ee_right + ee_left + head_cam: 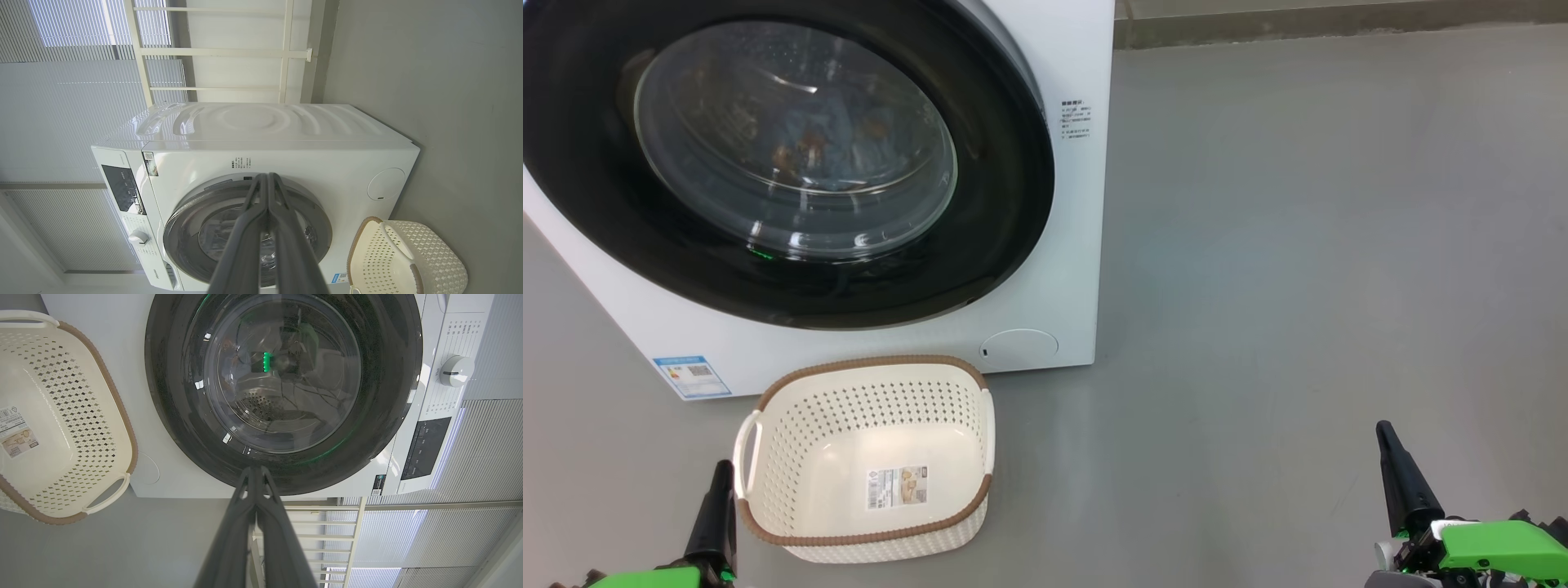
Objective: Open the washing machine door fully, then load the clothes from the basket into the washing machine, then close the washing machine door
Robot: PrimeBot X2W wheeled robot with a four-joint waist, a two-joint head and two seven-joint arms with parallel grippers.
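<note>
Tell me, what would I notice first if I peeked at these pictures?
You'd spot the big round door with a glossy black rim and bulging clear glass, shut on the white washing machine, at the head view's upper left, with light-blue clothes behind the glass. Below it on the grey floor sits an empty cream-white perforated plastic basket with a brown rim.

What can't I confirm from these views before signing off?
- Head view: glare on the black-rimmed round glass door blurs the light-blue clothes behind it; their count is unclear.
- Head view: the print on the sticker in the cream perforated basket is too small to read.
- Left wrist view: the text on the dark control panel is too small to read.
</note>
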